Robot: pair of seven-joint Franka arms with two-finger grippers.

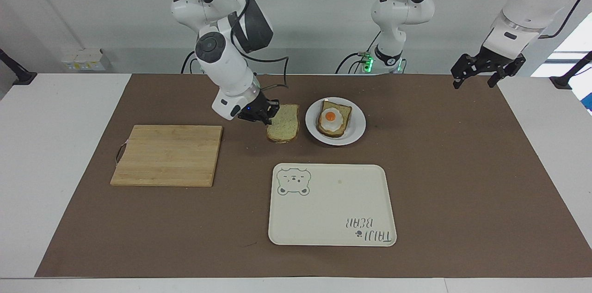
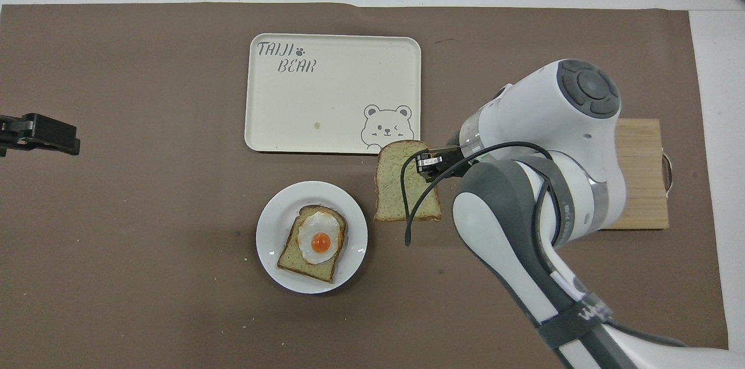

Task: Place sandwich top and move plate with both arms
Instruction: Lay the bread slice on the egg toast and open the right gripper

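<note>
My right gripper (image 1: 268,115) (image 2: 424,162) is shut on one edge of the sandwich top (image 1: 284,124) (image 2: 396,183), a plain speckled bread slice. It hangs roughly level over the brown mat, just beside the plate (image 1: 356,132) (image 2: 272,223) on the right arm's side. The small white plate carries a bread slice topped with a fried egg (image 1: 334,119) (image 2: 314,241). My left gripper (image 1: 476,78) (image 2: 35,133) waits open and empty above the mat's corner at the left arm's end.
A cream tray with a bear drawing (image 1: 330,210) (image 2: 332,101) lies farther from the robots than the plate. A bare wooden cutting board (image 1: 166,154) (image 2: 640,171) sits toward the right arm's end. Brown mat covers the table.
</note>
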